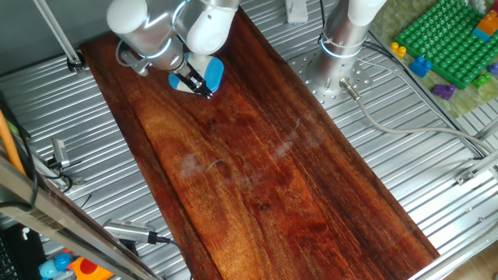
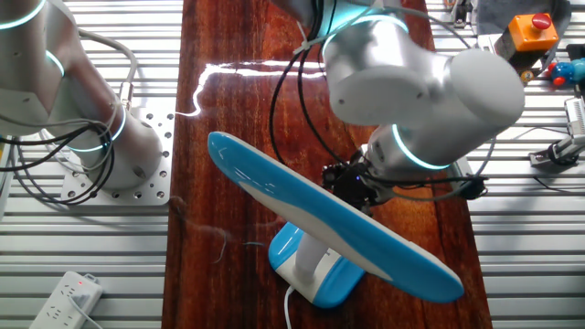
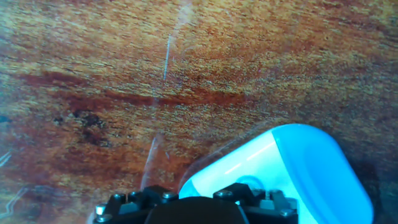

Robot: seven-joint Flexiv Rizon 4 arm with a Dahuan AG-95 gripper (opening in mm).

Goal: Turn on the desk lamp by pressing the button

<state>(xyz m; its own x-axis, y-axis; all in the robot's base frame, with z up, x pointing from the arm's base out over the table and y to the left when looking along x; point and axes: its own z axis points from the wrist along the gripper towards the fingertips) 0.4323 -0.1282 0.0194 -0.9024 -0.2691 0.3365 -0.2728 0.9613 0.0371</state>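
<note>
The desk lamp has a light-blue base (image 1: 212, 75) at the far end of the wooden board (image 1: 257, 155). In the other fixed view its long blue-and-white head (image 2: 338, 224) hangs over the neck (image 2: 316, 253) and base (image 2: 320, 285). My gripper (image 1: 199, 84) is low over the base's near edge and also shows behind the lamp head in the other fixed view (image 2: 355, 183). In the hand view the base (image 3: 292, 168) fills the lower right, and a faint ring, the button (image 3: 249, 182), sits just above the dark gripper body (image 3: 193, 208). The fingertips are hidden.
The board lies on a ribbed metal table (image 1: 389, 140). A second arm's base (image 1: 342, 39) stands at the right, with a green brick plate (image 1: 451, 43) beyond it. A power strip (image 2: 69, 297) and an orange box with a red button (image 2: 533, 32) lie off the board.
</note>
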